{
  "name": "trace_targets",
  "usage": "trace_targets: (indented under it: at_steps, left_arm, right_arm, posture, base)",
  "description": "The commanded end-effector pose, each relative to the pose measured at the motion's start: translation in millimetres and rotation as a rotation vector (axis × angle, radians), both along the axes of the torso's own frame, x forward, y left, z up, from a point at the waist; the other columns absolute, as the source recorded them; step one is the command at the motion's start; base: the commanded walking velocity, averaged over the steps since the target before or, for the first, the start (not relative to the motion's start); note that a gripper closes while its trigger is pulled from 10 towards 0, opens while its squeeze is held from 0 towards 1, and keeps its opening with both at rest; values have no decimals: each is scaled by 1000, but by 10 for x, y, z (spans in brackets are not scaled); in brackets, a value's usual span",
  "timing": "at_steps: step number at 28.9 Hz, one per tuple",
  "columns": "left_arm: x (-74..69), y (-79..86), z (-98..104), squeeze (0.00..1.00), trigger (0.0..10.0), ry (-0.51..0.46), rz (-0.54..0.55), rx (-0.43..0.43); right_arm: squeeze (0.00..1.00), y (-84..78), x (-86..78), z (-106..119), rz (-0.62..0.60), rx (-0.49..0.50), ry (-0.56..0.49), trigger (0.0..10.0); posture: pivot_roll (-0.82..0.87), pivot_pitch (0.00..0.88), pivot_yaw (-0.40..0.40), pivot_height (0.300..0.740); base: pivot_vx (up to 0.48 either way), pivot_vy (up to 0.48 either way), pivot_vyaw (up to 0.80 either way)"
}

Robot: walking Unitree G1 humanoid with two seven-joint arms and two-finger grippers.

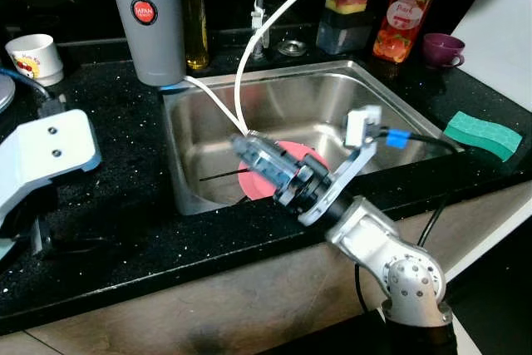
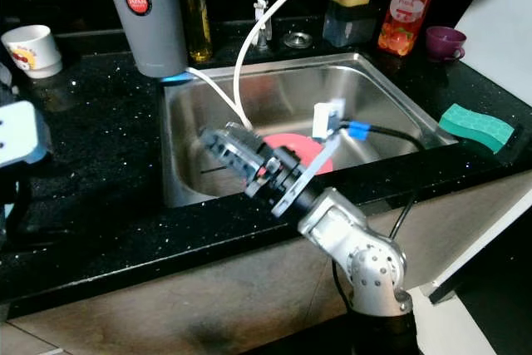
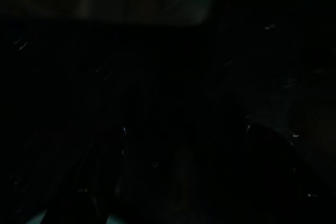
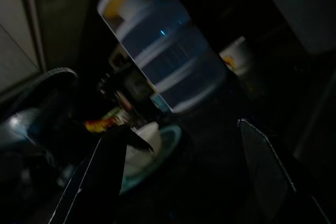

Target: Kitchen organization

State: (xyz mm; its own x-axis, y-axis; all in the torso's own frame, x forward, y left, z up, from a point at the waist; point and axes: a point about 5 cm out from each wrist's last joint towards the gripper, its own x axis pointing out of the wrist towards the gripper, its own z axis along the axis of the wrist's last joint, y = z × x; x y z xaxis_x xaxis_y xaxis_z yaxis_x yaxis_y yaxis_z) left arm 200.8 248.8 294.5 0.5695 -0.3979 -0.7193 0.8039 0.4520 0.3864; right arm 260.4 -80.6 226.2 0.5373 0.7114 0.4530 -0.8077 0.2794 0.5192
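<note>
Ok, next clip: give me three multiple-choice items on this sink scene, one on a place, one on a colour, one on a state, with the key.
1. Where does the green sponge lie?
A. on the counter to the right of the sink
B. inside the sink
C. beside the white mug

2. What colour is the plate in the sink?
A. blue
B. red-pink
C. yellow

3. How are the fingers of the right gripper?
A. shut on a cup
B. shut on the plate
C. apart, holding nothing

Key: 1 A, the sponge sits on the black counter right of the basin. 2 B, a red-pink disc lies on the sink floor. 3 C, the right wrist view shows both fingers spread with nothing between them.
</note>
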Motion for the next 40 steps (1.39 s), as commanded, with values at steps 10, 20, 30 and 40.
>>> trace_targets:
  at_steps: [10,20,30,40]
  left_arm:
    - [88,-40,218,0,10000,-239,-42,20]
    - [144,-106,249,0,10000,-298,-106,-7]
    - [154,65,172,0,10000,-251,-39,55]
    - [175,244,167,0,10000,-255,27,114]
  right_arm:
    - [0,-74,-18,-114,16,-33,26,10000]
    - [0,-154,-116,-184,38,-115,-1,10000]
    - [0,-200,-178,-206,51,-118,-21,10000]
    - [0,-206,-174,-205,48,-129,-29,10000]
  posture:
    - [130,0,-47,740]
    - [110,0,-38,740]
    - [111,0,-48,740]
    - [109,0,-48,740]
  base:
    - [0,0,675]
    - [0,0,0]
    - [0,0,0]
    - [0,0,0]
